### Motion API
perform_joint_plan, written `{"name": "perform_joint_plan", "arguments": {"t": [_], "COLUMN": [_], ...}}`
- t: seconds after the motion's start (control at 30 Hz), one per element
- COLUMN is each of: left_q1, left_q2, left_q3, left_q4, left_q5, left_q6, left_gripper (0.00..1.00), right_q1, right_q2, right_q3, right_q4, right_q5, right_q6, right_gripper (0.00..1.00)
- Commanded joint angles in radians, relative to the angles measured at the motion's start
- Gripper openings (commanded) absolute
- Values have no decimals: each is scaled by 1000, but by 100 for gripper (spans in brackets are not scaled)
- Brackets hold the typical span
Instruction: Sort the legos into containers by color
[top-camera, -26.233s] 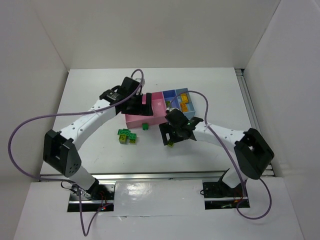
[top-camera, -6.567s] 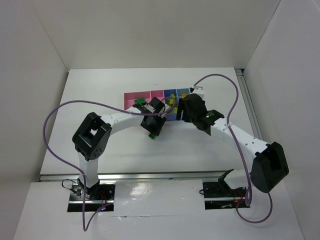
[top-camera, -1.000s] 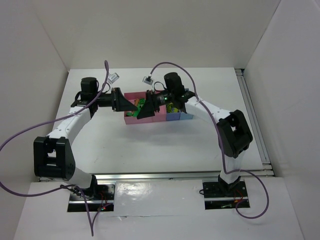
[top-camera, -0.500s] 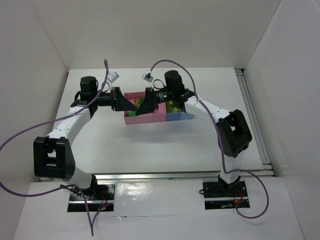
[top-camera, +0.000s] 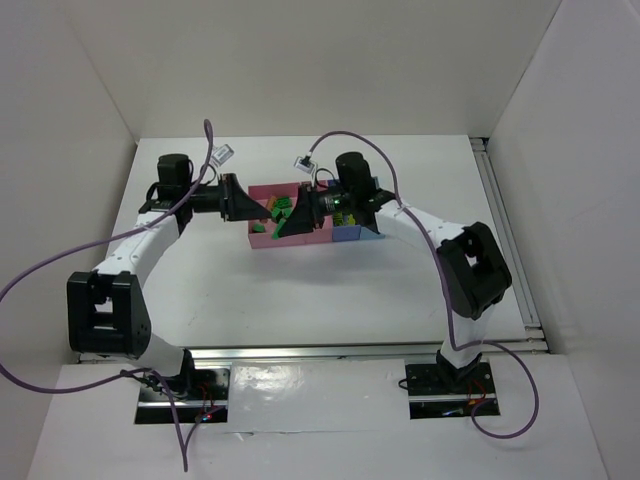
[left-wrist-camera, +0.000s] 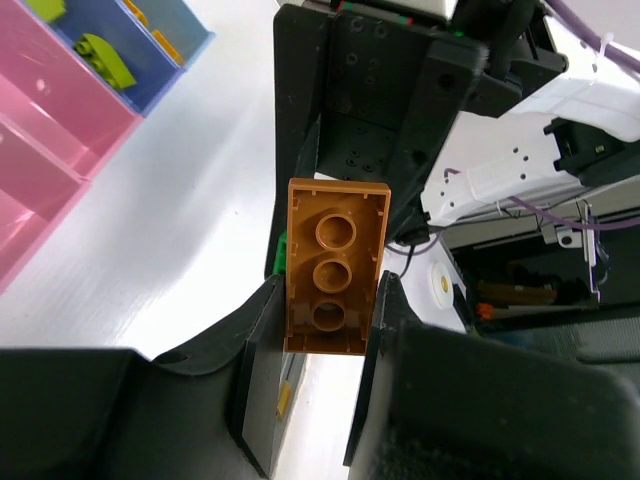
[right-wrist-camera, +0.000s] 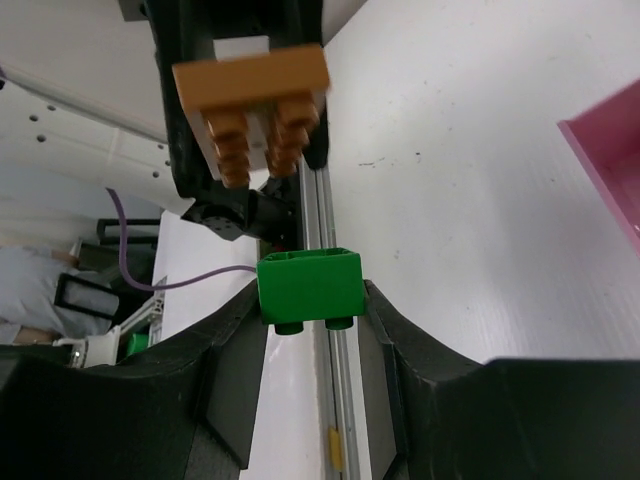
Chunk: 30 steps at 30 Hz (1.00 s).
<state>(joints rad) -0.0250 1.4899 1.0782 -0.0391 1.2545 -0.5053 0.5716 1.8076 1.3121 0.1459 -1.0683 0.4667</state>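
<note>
My left gripper (left-wrist-camera: 328, 292) is shut on an orange lego (left-wrist-camera: 335, 265), its hollow underside facing the wrist camera. Facing it, my right gripper (right-wrist-camera: 310, 297) is shut on a dark green lego (right-wrist-camera: 310, 287), studs pointing down. In the right wrist view the orange lego (right-wrist-camera: 254, 101) hangs a little apart from the green one. From above, the left gripper (top-camera: 256, 207) and the right gripper (top-camera: 287, 218) meet nose to nose over the left end of the containers (top-camera: 262, 235). The pink bin holds green legos (top-camera: 281, 204).
A blue bin (left-wrist-camera: 150, 62) holds a lime lego (left-wrist-camera: 105, 60), next to a pink bin (left-wrist-camera: 45, 135). The pink bin's corner (right-wrist-camera: 612, 150) shows at the right wrist view's edge. Purple cables (top-camera: 355, 140) arch over both arms. White walls enclose the table.
My right gripper's jaws have closed onto the dark green lego. Both grippers stay nose to nose above the pink bin, shifted only slightly.
</note>
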Motion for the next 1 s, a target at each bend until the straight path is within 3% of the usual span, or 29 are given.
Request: {"name": "perform_joint_plan", "arguments": {"t": [0.0, 0.13, 0.3, 0.5, 0.7, 0.8, 0.83, 0.87, 0.97], "left_q1": [13, 40, 79, 89, 89, 89, 89, 89, 89], "left_q2": [-16, -16, -45, -95, -131, -140, -140, -140, -129], "left_q3": [38, 38, 38, 48, 26, 26, 26, 26, 46], "left_q4": [36, 27, 8, -151, -205, -205, -215, -216, -243], "left_q5": [17, -4, -62, -449, -584, -595, -604, -604, -624], "left_q6": [-9, -9, -19, -53, -73, -73, -73, -73, -64], "left_gripper": [0, 0, 0, 0, 0, 0, 0, 0, 0], "right_q1": [-22, -32, -41, -30, -20, -7, -7, 2, 2], "right_q2": [-37, -37, -2, 111, 309, 393, 422, 432, 411], "right_q3": [-11, 2, 55, 199, 455, 562, 590, 619, 658], "right_q4": [-17, -84, -161, -210, -317, -362, -379, -400, -431], "right_q5": [39, 83, 263, 611, 689, 699, 699, 708, 748], "right_q6": [-28, -63, -73, -24, -36, -57, -71, -80, -96], "right_gripper": [6, 6, 6, 7, 12, 27, 53, 64, 75]}}
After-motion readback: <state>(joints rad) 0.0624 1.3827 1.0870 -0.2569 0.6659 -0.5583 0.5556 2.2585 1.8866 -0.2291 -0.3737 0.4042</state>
